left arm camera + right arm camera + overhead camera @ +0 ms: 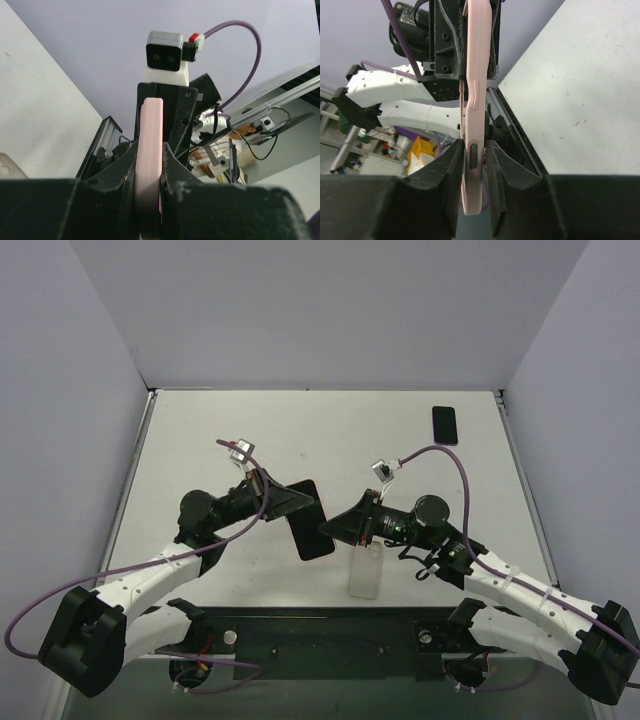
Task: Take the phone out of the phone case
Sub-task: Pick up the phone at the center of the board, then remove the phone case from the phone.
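Note:
A phone with a dark screen (310,520) sits in a pink case and is held on edge above the table's middle, between both grippers. My left gripper (290,502) is shut on its far-left end. My right gripper (335,527) is opening around its near-right end. In the left wrist view the pink case edge (151,125) runs up between the fingers of the left gripper (150,150). In the right wrist view the pink case (477,75), with its side button, stands between the fingers of the right gripper (473,146).
A clear, empty phone case (367,572) lies flat on the table near the front edge, just under the right gripper. A second black phone (445,424) lies at the back right corner. White walls enclose the table (220,430).

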`<state>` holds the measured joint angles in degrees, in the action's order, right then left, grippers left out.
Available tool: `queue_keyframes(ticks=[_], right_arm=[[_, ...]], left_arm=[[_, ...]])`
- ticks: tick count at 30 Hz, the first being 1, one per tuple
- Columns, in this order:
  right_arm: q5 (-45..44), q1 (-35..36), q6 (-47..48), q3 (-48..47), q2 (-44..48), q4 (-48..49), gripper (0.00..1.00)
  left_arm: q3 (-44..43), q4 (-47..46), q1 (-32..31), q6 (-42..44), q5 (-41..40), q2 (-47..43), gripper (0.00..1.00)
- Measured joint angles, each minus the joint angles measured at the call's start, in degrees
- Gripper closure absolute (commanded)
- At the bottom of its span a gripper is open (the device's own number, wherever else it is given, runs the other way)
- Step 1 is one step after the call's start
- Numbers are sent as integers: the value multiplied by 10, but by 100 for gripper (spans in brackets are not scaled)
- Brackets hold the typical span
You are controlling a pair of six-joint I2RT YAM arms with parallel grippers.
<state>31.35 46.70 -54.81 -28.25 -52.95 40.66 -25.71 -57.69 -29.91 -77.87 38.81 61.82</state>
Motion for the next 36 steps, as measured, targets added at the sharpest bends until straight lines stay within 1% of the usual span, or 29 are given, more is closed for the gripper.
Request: queue_keyframes(ticks=[2, 6, 10, 16, 19, 24, 26, 29, 31, 32, 33, 34, 36], right_arm=[[2, 0, 42, -32, 6, -66, 65], [48, -2, 96, -68, 8, -144, 64], [115, 3, 116, -70, 4, -169, 64], [160, 18, 116, -70, -9, -161, 66], [165, 22, 116, -70, -13, -149, 72], [170, 33, 117, -70, -21, -141, 76], [169, 38, 125, -70, -21, -145, 81], [167, 47, 141, -70, -21, -153, 95], [164, 52, 146, -73, -21, -156, 100], [162, 54, 148, -75, -21, -158, 100], [158, 56, 150, -76, -21, -160, 96], [156, 56, 153, -79, -22, -163, 88], [155, 57, 159, -87, -24, -167, 82]], left_arm=[[-14, 20, 1, 6, 22, 0, 100], [-37, 45, 13, 12, 70, 0, 100], [-57, 60, 27, 18, 108, 0, 100], [-77, 92, 33, 29, 140, -7, 100], [-79, 103, 34, 33, 146, -10, 100], [-84, 121, 35, 31, 155, -11, 100], [-89, 130, 35, 26, 155, -11, 100], [-93, 131, 35, 14, 157, -11, 100], [-93, 129, 37, 4, 162, -11, 100], [-93, 125, 38, 2, 164, -11, 100], [-93, 117, 39, -2, 167, -11, 100], [-93, 108, 40, -7, 170, -11, 100], [-93, 89, 42, -20, 174, -10, 100]])
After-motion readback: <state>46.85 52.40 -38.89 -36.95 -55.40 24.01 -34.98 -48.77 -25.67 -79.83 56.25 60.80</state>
